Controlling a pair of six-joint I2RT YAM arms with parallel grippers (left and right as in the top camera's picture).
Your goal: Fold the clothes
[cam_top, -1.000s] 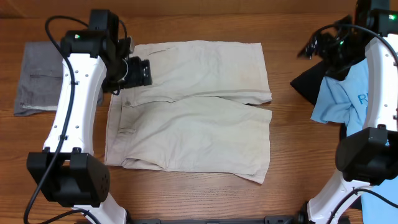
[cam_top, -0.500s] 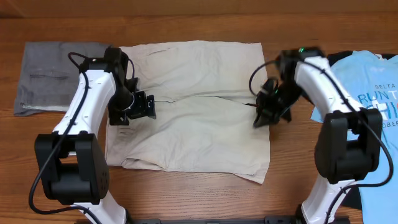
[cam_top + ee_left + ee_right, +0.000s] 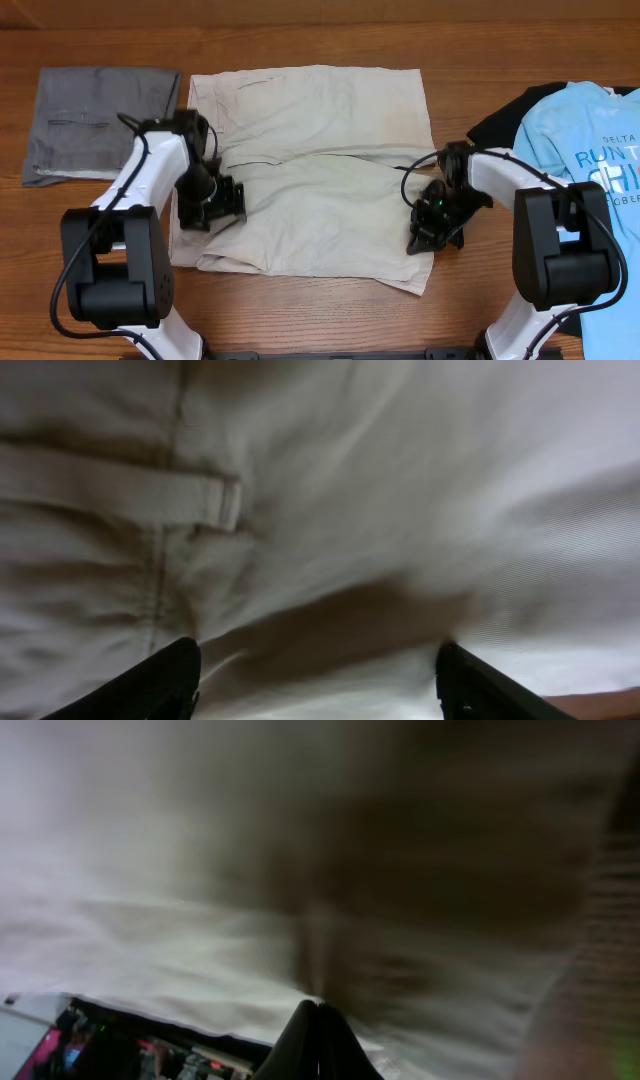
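The trousers [image 3: 310, 170] are seen in plain light beige, and the belt loop [image 3: 130, 495] is matched to them in the same pale tone. A plain grey pair [image 3: 90, 120] is shown at 10 o'clock on the table [image 3: 300, 320], whose wood is coloured warm brown and streaked with darker grain. At 3 o'clock a T-shirt [image 3: 590, 160] is coloured light blue and printed with blue letters. Black cloth [image 3: 497, 120] is seen beside it. The left arm [image 3: 130, 190] and right arm [image 3: 500, 170] are finished in white with black joints. The left gripper [image 3: 225, 203] and right gripper [image 3: 425, 235] are black. A green light [image 3: 437, 208] is lit above the right one.
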